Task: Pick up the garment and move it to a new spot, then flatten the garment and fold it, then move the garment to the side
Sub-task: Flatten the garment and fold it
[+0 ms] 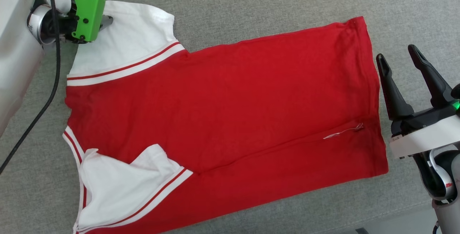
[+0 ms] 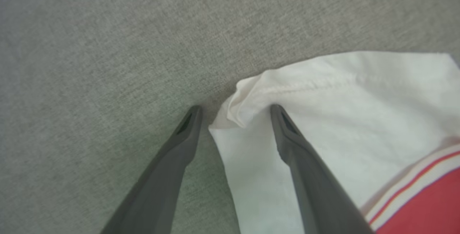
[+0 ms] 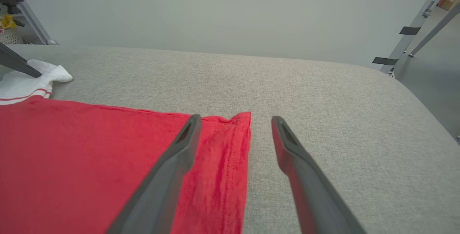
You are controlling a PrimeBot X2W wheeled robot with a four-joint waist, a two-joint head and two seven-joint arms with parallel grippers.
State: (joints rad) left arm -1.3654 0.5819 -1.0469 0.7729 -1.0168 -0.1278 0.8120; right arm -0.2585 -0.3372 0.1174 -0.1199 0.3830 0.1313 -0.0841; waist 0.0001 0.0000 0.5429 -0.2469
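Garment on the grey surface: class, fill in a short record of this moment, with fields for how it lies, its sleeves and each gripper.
surface: grey fabric
garment: red, spread out, hem toward the robot's right
far sleeve: white, corner curled
near sleeve: white, rumpled
left gripper: open, straddling the far sleeve's curled corner
right gripper: open, beside the hem, holding nothing

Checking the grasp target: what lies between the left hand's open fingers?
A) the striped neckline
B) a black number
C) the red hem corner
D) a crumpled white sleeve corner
D: in the left wrist view the left hand stands open around the bunched corner of the garment's white sleeve.
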